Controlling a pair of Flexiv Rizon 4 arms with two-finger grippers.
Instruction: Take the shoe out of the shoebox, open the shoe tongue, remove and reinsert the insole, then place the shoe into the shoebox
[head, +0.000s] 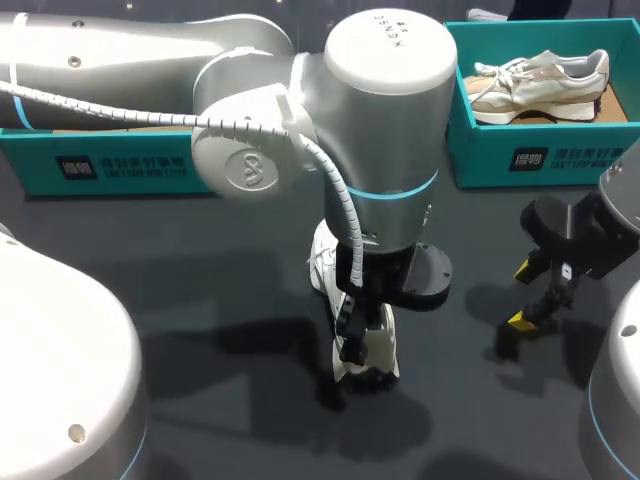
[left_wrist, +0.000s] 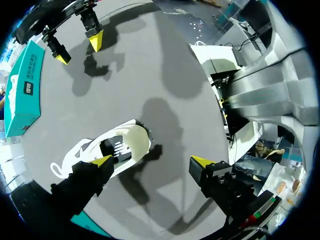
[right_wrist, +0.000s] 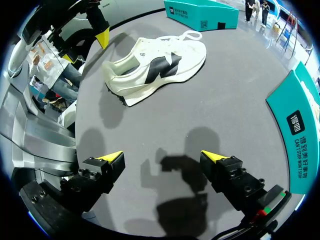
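1. Left wrist view: the left gripper (left_wrist: 151, 161) was released, fingers spread wide. The shoe (left_wrist: 122, 145), white, lay on the table (left_wrist: 165, 65) outside any box. One fingertip (left_wrist: 102, 161) sat at the heel opening, but contact could not be told. The other finger hung over bare table, so nothing was grasped.
2. Right wrist view: the right gripper (right_wrist: 162, 156) was also released and held nothing, low over the table. The shoe lay well ahead of it, side on, with its laces toward the left box (right_wrist: 200, 7) at the far edge. The right box (right_wrist: 300, 130) stood just beside this gripper.
3. Head view: the left arm (head: 150, 60) reached in to mid-table and hid most of the shoe, with its gripper over the heel end. The right gripper hung off to the right, well apart from the shoe. The right box held a beige shoe (head: 540, 80). The left box was largely hidden behind the arm.
4. Step, as a judgement: the take-out looked done and the tongue-opening step was in hand. The insole appeared not yet pulled.
5. Next move likely called for one gripper to pin the heel. The other would come in to the laces and lift the tongue.
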